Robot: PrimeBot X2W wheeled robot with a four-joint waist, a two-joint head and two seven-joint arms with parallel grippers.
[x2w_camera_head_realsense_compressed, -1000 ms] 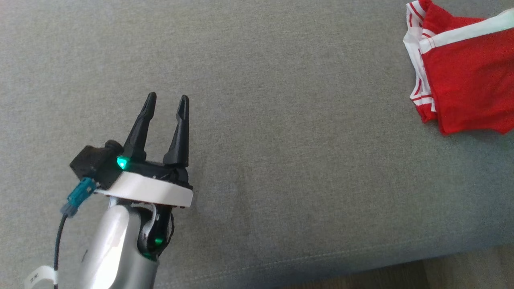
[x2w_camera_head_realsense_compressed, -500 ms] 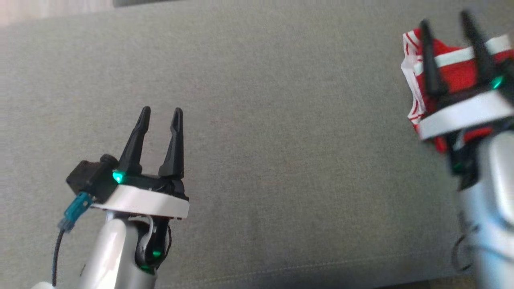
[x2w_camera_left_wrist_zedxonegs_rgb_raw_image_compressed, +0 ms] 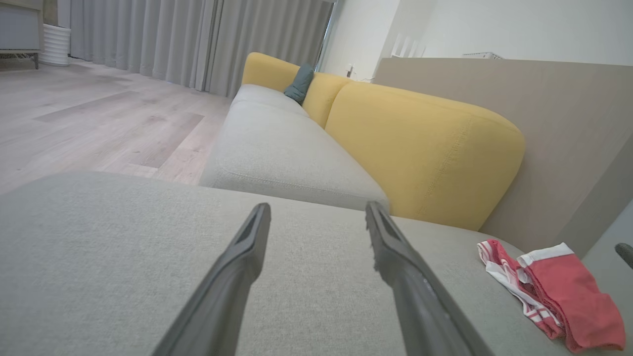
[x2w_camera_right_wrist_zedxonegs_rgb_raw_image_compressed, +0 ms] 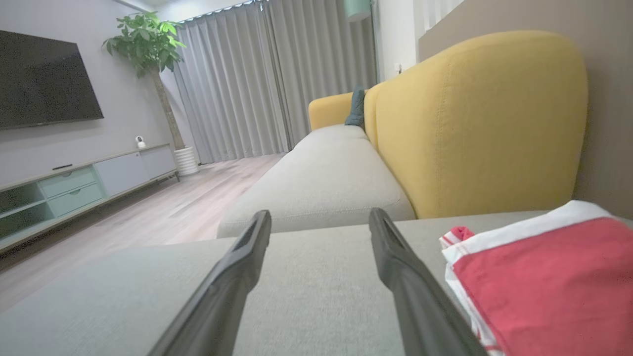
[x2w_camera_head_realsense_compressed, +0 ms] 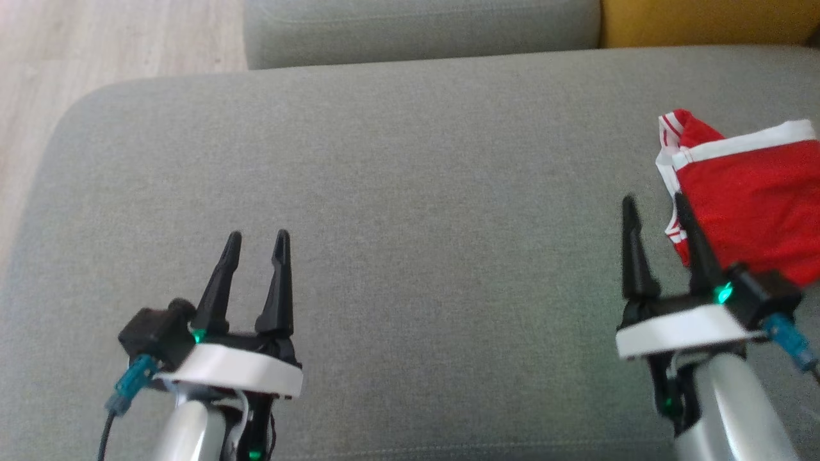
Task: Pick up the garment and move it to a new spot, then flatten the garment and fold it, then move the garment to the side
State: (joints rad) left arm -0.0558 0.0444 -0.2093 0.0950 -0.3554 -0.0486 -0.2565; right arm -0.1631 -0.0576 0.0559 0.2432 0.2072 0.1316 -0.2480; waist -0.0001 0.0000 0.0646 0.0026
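The left gripper [x2w_camera_head_realsense_compressed: 258, 237] is hovering over the near left part of the grey seat cushion [x2w_camera_head_realsense_compressed: 410, 179]. Its two dark fingers are standing apart and gripping nothing, with bare grey fabric showing in the gap between them. The right gripper [x2w_camera_head_realsense_compressed: 655, 200] is hovering over the near right part of the same cushion, its fingers likewise spread and empty. In the head view its outer finger is crossing the left edge of the garment [x2w_camera_head_realsense_compressed: 756, 205], and whether it is touching the cloth cannot be told.

The garment, red with white bands, is lying folded at the right end of the cushion, just beside the right gripper and well apart from the left one. Red-and-white striped trim is poking out at its far left corner.

Beyond the cushion a second grey seat [x2w_camera_right_wrist_zedxonegs_rgb_raw_image_compressed: 336, 173] is running away from the robot, with a yellow backrest [x2w_camera_right_wrist_zedxonegs_rgb_raw_image_compressed: 474, 123] rising along its right side and a teal pillow [x2w_camera_right_wrist_zedxonegs_rgb_raw_image_compressed: 356, 106] leaning against it. A wooden floor [x2w_camera_head_realsense_compressed: 38, 64] is lying to the left, and grey curtains [x2w_camera_right_wrist_zedxonegs_rgb_raw_image_compressed: 277, 79], a potted plant [x2w_camera_right_wrist_zedxonegs_rgb_raw_image_compressed: 146, 44] and a dark wall screen [x2w_camera_right_wrist_zedxonegs_rgb_raw_image_compressed: 44, 84] are standing farther off.
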